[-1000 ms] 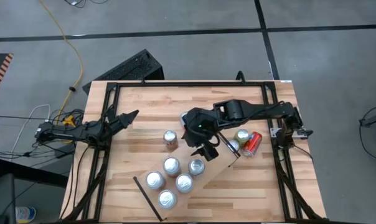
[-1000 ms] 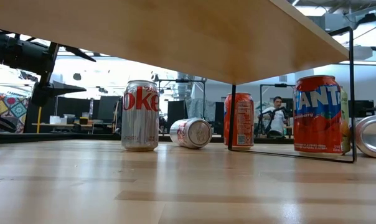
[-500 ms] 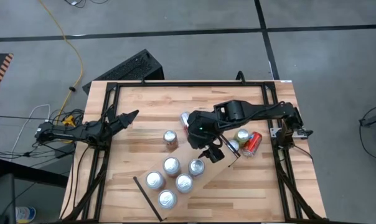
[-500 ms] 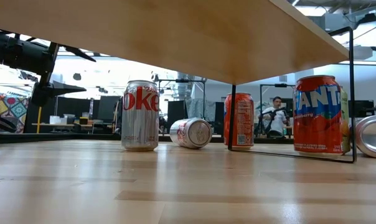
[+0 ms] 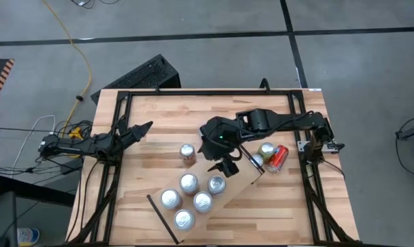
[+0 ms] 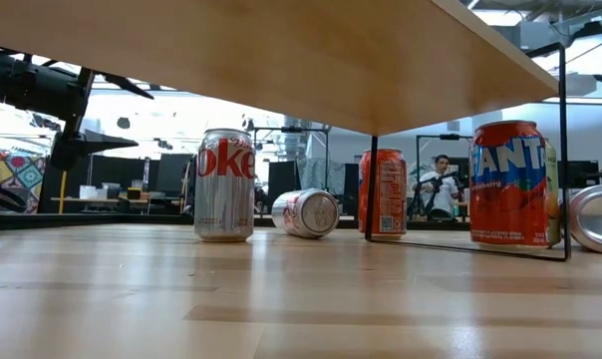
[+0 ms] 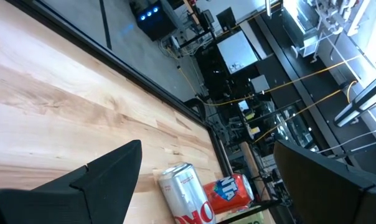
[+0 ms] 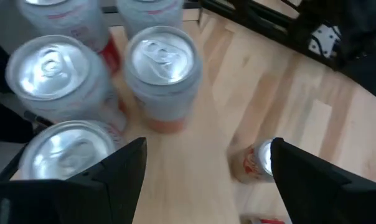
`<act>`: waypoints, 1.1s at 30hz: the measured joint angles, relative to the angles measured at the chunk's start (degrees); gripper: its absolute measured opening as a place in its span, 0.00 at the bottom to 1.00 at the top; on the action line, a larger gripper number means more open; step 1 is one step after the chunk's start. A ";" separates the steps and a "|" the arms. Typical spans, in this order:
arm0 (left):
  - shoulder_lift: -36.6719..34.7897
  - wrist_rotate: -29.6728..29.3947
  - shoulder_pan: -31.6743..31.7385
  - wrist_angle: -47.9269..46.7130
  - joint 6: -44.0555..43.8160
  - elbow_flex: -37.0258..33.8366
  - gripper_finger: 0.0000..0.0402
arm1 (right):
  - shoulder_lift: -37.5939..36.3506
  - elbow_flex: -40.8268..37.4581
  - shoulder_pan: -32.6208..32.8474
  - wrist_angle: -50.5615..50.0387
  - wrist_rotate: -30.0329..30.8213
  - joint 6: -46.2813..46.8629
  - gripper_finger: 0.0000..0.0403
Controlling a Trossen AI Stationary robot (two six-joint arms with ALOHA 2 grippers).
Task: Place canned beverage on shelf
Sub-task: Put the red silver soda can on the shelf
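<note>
Over the last second my right gripper (image 5: 224,165) has drifted a little out along the shelf (image 5: 240,184) and come back, ending a touch nearer the table's (image 5: 159,110) far edge. Its fingers stayed spread with nothing between them. No can has moved in that time. I read that as one placement being finished, with the arm staying by the nearest shelved can, not carrying one. The shelf lies slantwise across the near half of the table, its high end toward the right edge. The gripper hovers above that end, just beside the nearest shelved can (image 5: 216,184). My left gripper (image 5: 142,128) waits by the left edge, fingers apart and empty. There is one shelf, and I count five cans on it, grouped toward its lower, near-edge end. Five cans are still off it, I think: a Coke can (image 5: 187,152) standing mid-table, a silver can (image 6: 311,212) on its side behind it, an orange can (image 6: 383,192), a Fanta can (image 6: 508,182), and another lying can (image 6: 595,217) toward the right edge. From above the arm covers the silver one and the right-edge cluster is cramped, so that second count could be off by one. By my estimate the job is about half done.
</note>
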 joint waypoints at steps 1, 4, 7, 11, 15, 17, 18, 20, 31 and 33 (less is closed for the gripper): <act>0.00 -0.02 0.00 0.00 0.00 -0.02 0.87 | -0.01 0.00 0.01 -0.40 -0.27 -0.01 0.79; 0.00 -0.02 0.00 0.00 0.32 0.00 0.87 | 0.01 0.00 -0.07 -1.10 -2.75 0.03 0.79; 0.00 -0.11 0.00 0.00 0.95 0.00 0.87 | 0.01 0.00 0.01 -1.04 -5.92 0.04 0.79; 0.00 -0.94 0.00 -0.06 1.40 0.00 0.87 | 0.01 -0.38 0.55 -0.55 -5.96 0.01 0.79; 0.00 -1.42 0.00 -0.13 1.40 -0.02 0.87 | 0.01 -2.28 0.38 0.63 -5.89 0.05 0.79; 0.00 -1.44 0.00 -0.13 1.40 -0.02 0.87 | 0.06 -3.08 0.38 0.31 -5.85 0.71 0.79; 0.00 -1.44 0.00 -0.13 1.40 0.00 0.87 | 0.06 -3.35 0.38 0.16 -5.87 1.02 0.79; 0.00 -1.44 0.00 -0.13 1.40 -0.02 0.87 | -0.01 -3.94 0.44 -0.64 -5.92 1.69 0.79; 0.00 -1.46 0.00 -0.12 1.42 0.00 0.87 | 0.01 -4.04 0.80 -2.63 -5.89 3.48 0.79; 0.00 -1.46 0.00 -0.11 1.42 -0.02 0.87 | 0.01 -4.04 0.98 -3.19 -5.87 3.61 0.79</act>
